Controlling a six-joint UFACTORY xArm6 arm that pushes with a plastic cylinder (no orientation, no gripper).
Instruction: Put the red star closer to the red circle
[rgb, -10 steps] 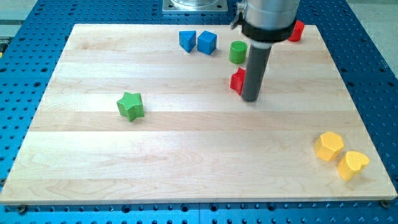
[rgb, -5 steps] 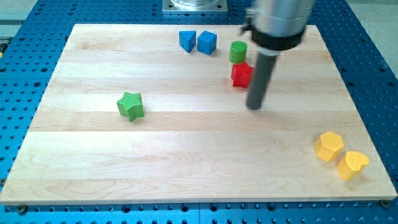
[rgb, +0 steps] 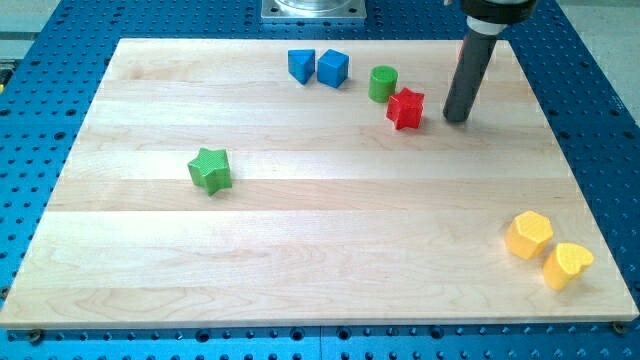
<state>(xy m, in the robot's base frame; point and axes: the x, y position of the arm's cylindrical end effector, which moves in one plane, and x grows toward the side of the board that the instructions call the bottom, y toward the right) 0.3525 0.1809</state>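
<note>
arm: enters from view's top | rod: near-upright | my tip (rgb: 457, 119): on table, upper right

– What sits along the view's top?
– Two blue blocks, touching or nearly so: one (rgb: 301, 65) of unclear shape, then a blue cube (rgb: 333, 68) on its right. Further right, apart from them, stands a green cylinder (rgb: 382, 83).
– And lower down?
– A green star (rgb: 210, 169) lies alone at the view's left, well apart from the rest.
– The bottom right corner?
– A yellow hexagon (rgb: 528, 235) and a yellow heart (rgb: 567, 265), just beside each other, all on the wooden board (rgb: 300, 260).
</note>
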